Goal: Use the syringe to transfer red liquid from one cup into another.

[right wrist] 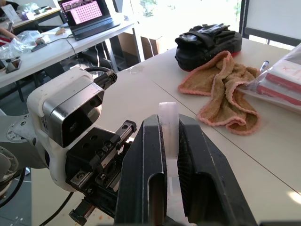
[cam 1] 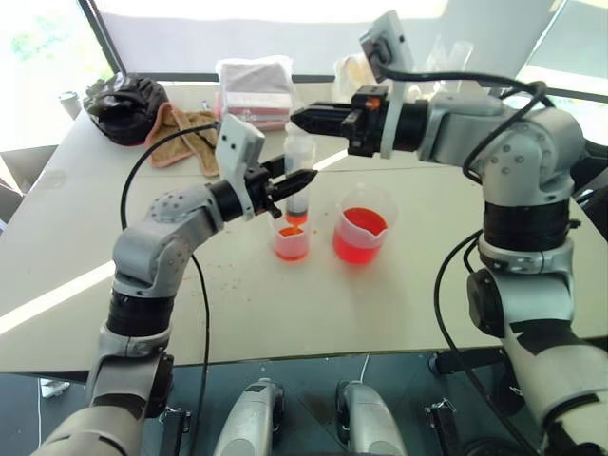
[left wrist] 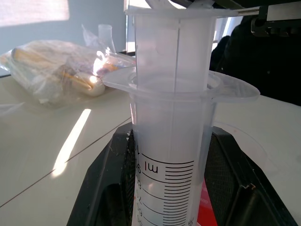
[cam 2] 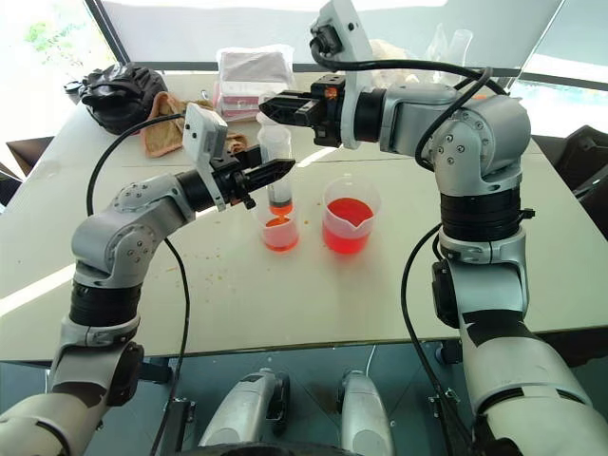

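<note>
The syringe (cam 1: 300,152) stands upright with its orange tip down in the smaller clear cup (cam 1: 292,243), which holds red liquid. My left gripper (cam 1: 302,180) is shut on the syringe barrel (left wrist: 171,169), whose printed scale shows between the black fingers (left wrist: 106,188). My right gripper (cam 1: 302,121) reaches in from the right above it and is shut on the white plunger (right wrist: 168,120). The larger spouted beaker (cam 1: 362,228), with red liquid (cam 1: 359,244) in its lower part, stands just right of the small cup.
At the table's far side lie a black bag (cam 1: 123,106), an orange towel (cam 1: 186,135), a wrapped pink box (cam 1: 255,90) and a plastic bag (cam 1: 353,72). The table's front edge (cam 1: 285,356) runs near me. A cable (cam 1: 203,313) hangs from the left arm.
</note>
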`<state>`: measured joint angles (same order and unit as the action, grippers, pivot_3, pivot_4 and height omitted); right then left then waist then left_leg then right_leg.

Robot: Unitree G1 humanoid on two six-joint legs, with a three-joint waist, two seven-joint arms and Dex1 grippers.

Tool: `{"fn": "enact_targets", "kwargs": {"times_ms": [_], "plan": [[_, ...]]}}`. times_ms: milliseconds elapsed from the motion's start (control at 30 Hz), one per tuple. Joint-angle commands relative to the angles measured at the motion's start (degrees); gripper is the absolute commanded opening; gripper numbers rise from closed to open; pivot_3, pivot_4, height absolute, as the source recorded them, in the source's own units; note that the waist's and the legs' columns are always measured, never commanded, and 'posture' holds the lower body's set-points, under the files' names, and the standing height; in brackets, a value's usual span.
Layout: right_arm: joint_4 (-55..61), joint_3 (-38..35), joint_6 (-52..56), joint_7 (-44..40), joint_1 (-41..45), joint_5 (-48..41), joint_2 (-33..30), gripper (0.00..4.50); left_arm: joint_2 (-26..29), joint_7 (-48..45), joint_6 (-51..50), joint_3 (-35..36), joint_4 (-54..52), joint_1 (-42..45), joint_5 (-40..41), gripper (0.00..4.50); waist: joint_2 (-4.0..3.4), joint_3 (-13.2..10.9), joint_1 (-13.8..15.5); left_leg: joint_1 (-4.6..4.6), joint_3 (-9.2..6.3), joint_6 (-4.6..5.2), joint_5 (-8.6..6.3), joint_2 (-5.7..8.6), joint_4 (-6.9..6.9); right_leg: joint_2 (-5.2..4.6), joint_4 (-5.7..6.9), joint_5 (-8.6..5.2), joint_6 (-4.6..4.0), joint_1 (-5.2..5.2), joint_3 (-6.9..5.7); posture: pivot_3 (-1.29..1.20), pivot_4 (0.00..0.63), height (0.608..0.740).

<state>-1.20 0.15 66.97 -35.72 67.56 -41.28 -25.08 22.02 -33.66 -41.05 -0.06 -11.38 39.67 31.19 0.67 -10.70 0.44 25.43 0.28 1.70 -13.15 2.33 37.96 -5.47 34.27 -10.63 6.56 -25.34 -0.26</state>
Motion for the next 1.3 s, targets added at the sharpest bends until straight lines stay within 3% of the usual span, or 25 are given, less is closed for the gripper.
{"fn": "enact_targets", "kwargs": {"times_ms": [33, 1000, 1100, 1300], "plan": [[3.6, 2.0, 4.0, -1.5, -0.9, -2.6, 1.8, 0.01, 0.3, 1.5, 2.3, 2.6, -0.6, 2.7, -0.7, 1.48, 0.0, 0.0, 0.0, 0.0, 0.0, 0.0, 0.0, 0.0, 0.0, 0.0, 0.0, 0.0, 0.0, 0.0, 0.0, 0.0, 0.15, 0.74], [8.3, 2.8, 4.0, -3.7, -4.8, -2.3, 1.3, 0.01, 3.9, 0.7, 1.9, 4.6, -1.1, 3.0, 0.0, 1.48, -0.01, 0.0, -0.2, 0.01, 0.0, -0.01, -0.01, 0.0, -0.04, -0.07, -0.01, -0.01, -0.02, -0.03, 0.01, 0.0, 0.15, 0.74], [7.8, 2.4, 3.7, -4.1, -4.6, -2.3, 1.3, 1.28, 3.7, 0.8, 2.0, 4.3, -1.3, 2.9, -0.2, 1.48, -0.01, 0.0, -0.3, 0.0, 0.0, -0.01, -0.01, 0.0, -0.05, -0.06, -0.01, -0.01, -0.02, -0.03, 0.01, 0.0, 0.15, 0.74], [6.5, 2.3, 3.2, -5.2, -3.6, -1.2, 0.3, 4.38, 3.4, 1.0, 2.2, 4.1, -1.2, 2.7, -0.5, 1.48, -0.01, 0.0, -0.2, 0.01, 0.0, -0.01, -0.01, 0.0, -0.05, -0.06, -0.02, -0.01, -0.02, -0.04, 0.01, 0.0, 0.15, 0.74]]}}
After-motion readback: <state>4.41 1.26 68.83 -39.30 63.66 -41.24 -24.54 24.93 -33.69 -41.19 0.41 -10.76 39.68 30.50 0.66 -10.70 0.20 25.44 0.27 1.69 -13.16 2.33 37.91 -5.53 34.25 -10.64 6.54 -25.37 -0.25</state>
